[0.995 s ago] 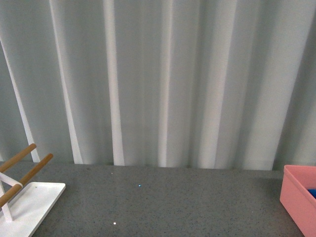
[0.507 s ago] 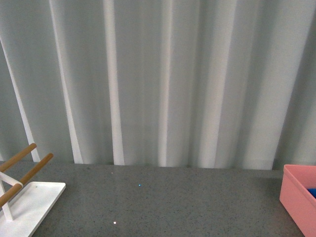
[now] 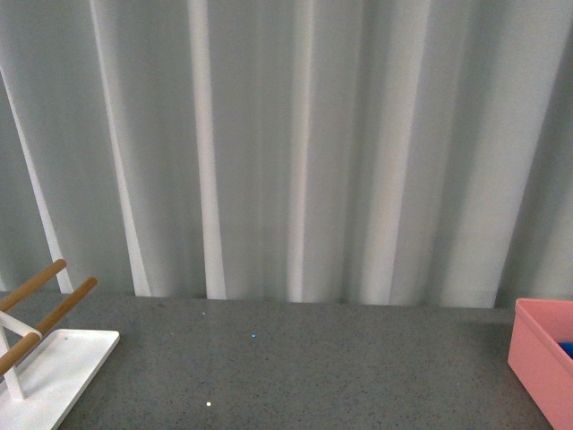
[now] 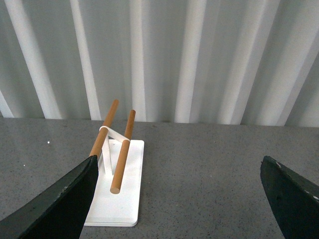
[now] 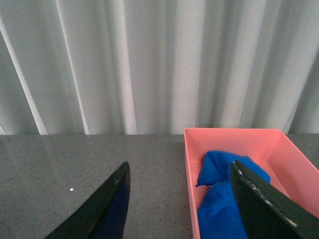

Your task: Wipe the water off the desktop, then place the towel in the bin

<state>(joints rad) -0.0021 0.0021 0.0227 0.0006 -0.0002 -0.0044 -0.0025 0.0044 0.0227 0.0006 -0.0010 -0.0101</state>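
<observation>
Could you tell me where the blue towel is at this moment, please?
The towel lies bunched inside the pink bin, as the right wrist view shows; in the front view the bin sits at the desktop's far right edge.

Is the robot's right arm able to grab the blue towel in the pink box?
Probably yes. The right end effector is open, and the towel lies uncovered in the open-topped bin with nothing between them.

Desktop (image 3: 304,367) runs across the front, curtain (image 3: 295,143) directly behind it. Rack (image 3: 45,354) sits on the desktop at far left, its 2 rods (image 4: 119,149) above its base. Bin (image 3: 542,358) on the desktop at far right, well apart from rack. Towel (image 5: 224,199) lies inside the bin.
</observation>
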